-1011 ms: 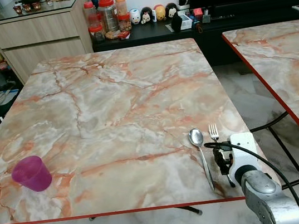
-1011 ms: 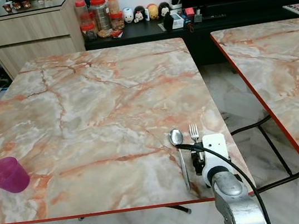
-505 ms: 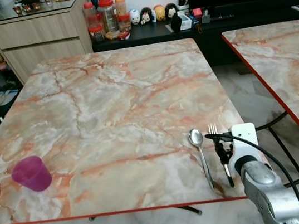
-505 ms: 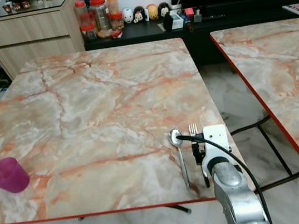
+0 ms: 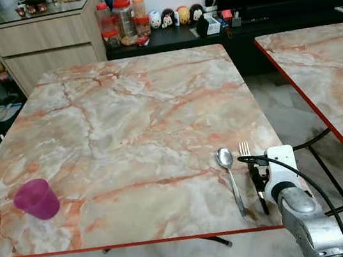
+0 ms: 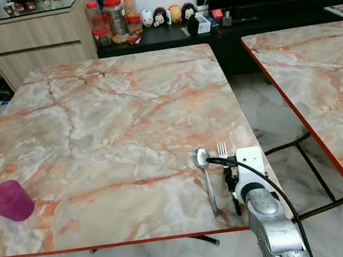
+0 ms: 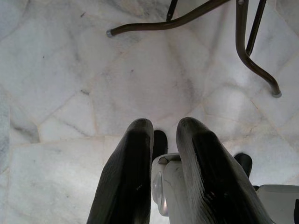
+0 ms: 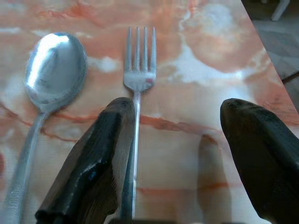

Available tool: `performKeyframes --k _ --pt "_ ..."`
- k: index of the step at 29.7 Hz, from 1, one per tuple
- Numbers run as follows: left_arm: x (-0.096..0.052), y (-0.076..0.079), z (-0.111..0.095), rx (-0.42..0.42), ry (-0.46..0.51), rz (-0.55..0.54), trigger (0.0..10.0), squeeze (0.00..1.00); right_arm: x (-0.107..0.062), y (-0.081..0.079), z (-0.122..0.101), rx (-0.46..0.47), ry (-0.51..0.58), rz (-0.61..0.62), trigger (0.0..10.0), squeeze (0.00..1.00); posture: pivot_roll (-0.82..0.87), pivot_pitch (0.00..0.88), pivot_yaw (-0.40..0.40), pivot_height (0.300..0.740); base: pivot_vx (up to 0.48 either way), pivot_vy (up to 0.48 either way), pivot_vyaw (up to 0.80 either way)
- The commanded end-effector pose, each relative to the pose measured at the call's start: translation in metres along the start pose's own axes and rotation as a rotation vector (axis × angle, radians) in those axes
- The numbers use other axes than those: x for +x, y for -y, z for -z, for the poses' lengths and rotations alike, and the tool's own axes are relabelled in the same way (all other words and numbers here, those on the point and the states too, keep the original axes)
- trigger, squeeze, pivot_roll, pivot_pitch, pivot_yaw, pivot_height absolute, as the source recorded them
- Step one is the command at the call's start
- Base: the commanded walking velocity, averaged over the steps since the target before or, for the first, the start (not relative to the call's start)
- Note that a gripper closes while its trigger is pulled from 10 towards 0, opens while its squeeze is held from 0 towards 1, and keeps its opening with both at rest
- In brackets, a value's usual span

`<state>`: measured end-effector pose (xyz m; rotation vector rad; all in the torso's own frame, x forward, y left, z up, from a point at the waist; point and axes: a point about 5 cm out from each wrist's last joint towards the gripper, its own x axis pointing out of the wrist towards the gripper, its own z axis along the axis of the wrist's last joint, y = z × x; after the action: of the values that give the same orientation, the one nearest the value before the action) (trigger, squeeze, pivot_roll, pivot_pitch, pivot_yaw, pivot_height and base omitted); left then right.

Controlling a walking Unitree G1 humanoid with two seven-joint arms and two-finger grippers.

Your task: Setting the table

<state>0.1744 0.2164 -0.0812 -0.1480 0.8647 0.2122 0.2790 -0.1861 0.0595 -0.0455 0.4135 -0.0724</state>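
Right wrist view shows the right gripper (image 8: 173,158) with its two black fingers spread wide and holding nothing, low over the slim silver metal fork (image 8: 136,93). The fork lies flat on the glossy orange-veined marble-pattern table (image 5: 125,122), near its front right corner, one finger (image 8: 93,168) just overlapping the thin handle. Just beside the fork, on the side away from that corner, lies a polished silver spoon (image 5: 230,174); a translucent magenta plastic cup (image 5: 36,199) stands well apart. To finish the placement cleanly, I would lift straight up, so the smooth handle is not dragged askew. The left gripper (image 7: 163,177) hangs idle, fingers slightly apart.
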Motion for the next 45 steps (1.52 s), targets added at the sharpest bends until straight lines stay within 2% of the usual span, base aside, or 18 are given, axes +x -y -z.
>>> performKeyframes --k 1,9,19,26,35,45 --pt "0.0 -0.001 -0.001 0.003 0.0 -0.003 10.0 0.0 0.001 -0.003 -0.006 0.021 0.034 -0.023 10.0 0.0 -0.06 0.0 0.008 0.74 0.0 0.0 0.0" --pt "0.0 0.0 -0.001 0.0 0.001 -0.002 10.0 0.0 0.002 -0.006 -0.008 0.02 0.05 -0.041 10.0 0.0 -0.06 0.0 0.007 0.74 0.0 0.0 0.0" --pt "0.0 0.0 0.0 -0.001 -0.004 -0.003 10.0 0.0 0.003 -0.001 -0.003 0.007 0.025 -0.027 10.0 0.0 -0.06 0.0 0.004 0.74 0.0 0.0 0.0" --pt "0.0 0.0 0.001 -0.004 -0.002 -0.004 10.0 0.0 0.004 -0.01 0.001 0.025 0.013 -0.068 10.0 0.0 -0.05 0.0 -0.001 0.74 0.0 0.0 0.0" --pt "-0.001 -0.001 0.002 -0.005 -0.006 -0.006 10.0 0.0 0.006 -0.012 0.003 0.021 0.004 -0.077 10.0 0.0 -0.05 0.0 0.0 0.74 0.0 0.0 0.0" --pt "-0.001 0.0 0.004 0.001 -0.015 0.001 10.0 0.0 0.005 -0.018 0.014 0.015 -0.061 -0.073 10.0 0.0 -0.05 0.0 -0.002 0.74 0.0 0.0 0.0"
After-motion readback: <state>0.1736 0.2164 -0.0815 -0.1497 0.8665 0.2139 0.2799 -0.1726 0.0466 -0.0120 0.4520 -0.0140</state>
